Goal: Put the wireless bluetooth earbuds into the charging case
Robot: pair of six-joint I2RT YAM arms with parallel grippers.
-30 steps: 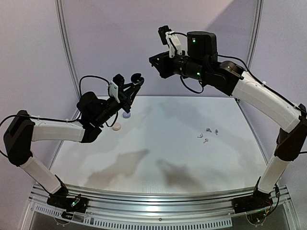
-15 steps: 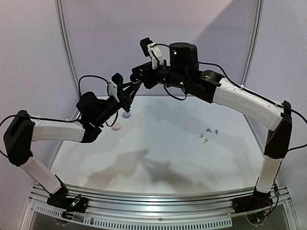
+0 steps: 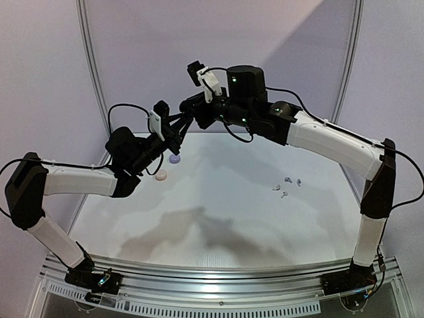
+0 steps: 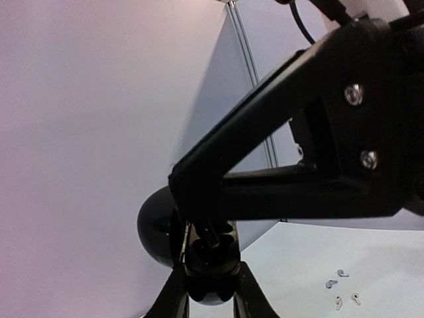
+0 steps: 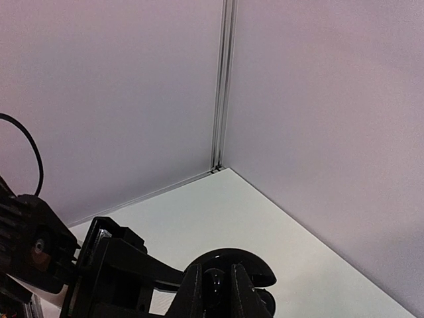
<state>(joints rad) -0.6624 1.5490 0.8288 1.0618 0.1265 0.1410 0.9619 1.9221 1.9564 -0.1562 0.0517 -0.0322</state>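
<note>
The black charging case (image 3: 186,106) hangs open high over the table's far left, and my left gripper (image 3: 183,119) is shut on it. In the left wrist view the case (image 4: 156,228) shows its lid and dark cavities above the left gripper (image 4: 211,273). My right gripper (image 3: 192,111) has its tips right at the case. It is shut on a small glossy black earbud (image 5: 215,291), seen between the fingers of the right gripper (image 5: 216,283), just in front of the case's lid (image 5: 238,258). Several pale earbuds (image 3: 286,185) lie loose on the table's right side, also low in the left wrist view as pale earbuds (image 4: 341,288).
A lavender round case (image 3: 174,159) and a whitish round case (image 3: 161,175) sit on the table under the raised left gripper. Walls with metal posts (image 5: 222,86) close the table's back and sides.
The right arm has swung left and down from high above the table's back to the case in the left gripper. The left arm and case have stayed put.
</note>
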